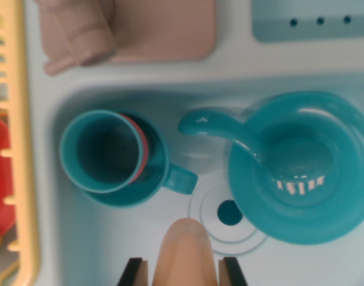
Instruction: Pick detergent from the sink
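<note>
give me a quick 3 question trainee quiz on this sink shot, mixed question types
1. True or false: the teal cup stands in the sink, at the wrist view's left.
2. Multiple choice: what lies between the gripper fingers? A) the teal cup B) the peach detergent bottle C) the teal pan
3. Fill in: the pan's handle points toward the wrist view's ____.

Key
1. True.
2. B. The bottle's rounded top shows between the two dark fingers at the bottom edge; whether they clamp it cannot be told.
3. Left, toward the cup. The drain sits just below it.
</note>
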`<move>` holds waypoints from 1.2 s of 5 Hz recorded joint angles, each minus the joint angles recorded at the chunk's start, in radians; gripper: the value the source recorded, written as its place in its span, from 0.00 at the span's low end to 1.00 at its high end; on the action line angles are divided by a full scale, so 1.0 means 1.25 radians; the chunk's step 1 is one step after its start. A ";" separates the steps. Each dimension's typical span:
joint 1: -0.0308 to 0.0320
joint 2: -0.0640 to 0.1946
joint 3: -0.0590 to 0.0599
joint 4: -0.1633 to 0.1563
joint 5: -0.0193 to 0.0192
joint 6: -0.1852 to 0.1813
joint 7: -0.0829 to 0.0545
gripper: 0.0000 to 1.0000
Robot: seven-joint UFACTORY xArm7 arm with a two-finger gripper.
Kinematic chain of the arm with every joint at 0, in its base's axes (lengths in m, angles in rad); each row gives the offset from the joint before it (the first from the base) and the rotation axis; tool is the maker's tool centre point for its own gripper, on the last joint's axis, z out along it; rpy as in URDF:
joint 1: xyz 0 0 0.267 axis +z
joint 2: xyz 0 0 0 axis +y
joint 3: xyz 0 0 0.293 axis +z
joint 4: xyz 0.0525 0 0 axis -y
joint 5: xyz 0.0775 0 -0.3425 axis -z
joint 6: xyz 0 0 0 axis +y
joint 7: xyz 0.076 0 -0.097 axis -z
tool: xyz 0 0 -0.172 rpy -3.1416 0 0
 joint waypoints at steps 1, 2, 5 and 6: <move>0.0000 -0.008 0.000 0.027 -0.0013 0.035 0.002 1.00; 0.0000 -0.008 0.000 0.027 -0.0013 0.035 0.002 1.00; 0.0001 -0.024 0.000 0.083 -0.0041 0.107 0.006 1.00; 0.0001 -0.024 0.000 0.083 -0.0041 0.107 0.006 1.00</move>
